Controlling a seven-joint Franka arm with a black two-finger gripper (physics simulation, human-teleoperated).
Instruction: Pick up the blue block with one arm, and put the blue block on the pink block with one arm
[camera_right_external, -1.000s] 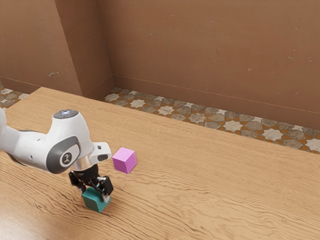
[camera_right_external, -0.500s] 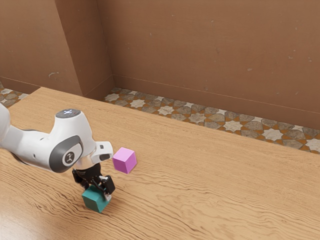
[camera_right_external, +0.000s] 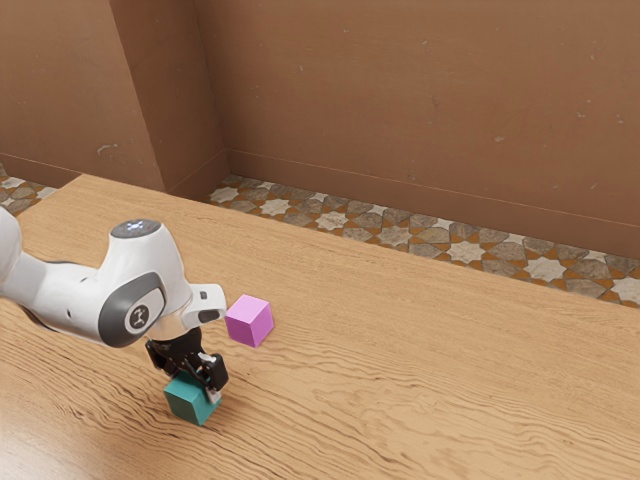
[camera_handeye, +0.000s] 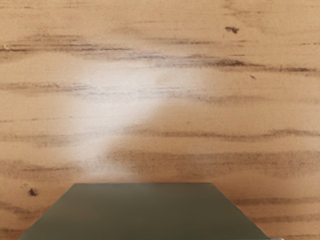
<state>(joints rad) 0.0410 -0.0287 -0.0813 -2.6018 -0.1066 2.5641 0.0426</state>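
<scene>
The blue block (camera_right_external: 188, 401), a small cube rendered in a dark teal-blue, is seen standing square on the wooden tabletop near the exterior view's lower left, its top partly hidden by the black gripper (camera_right_external: 203, 386) set down over it. In the wrist view the blue block (camera_handeye: 145, 212) appears as a dull, flat-topped shape directly under the hand. The pink block (camera_right_external: 249, 320), a cube of like size, is found upright on the table, a little apart from the blue one, farther back and toward the exterior view's right.
</scene>
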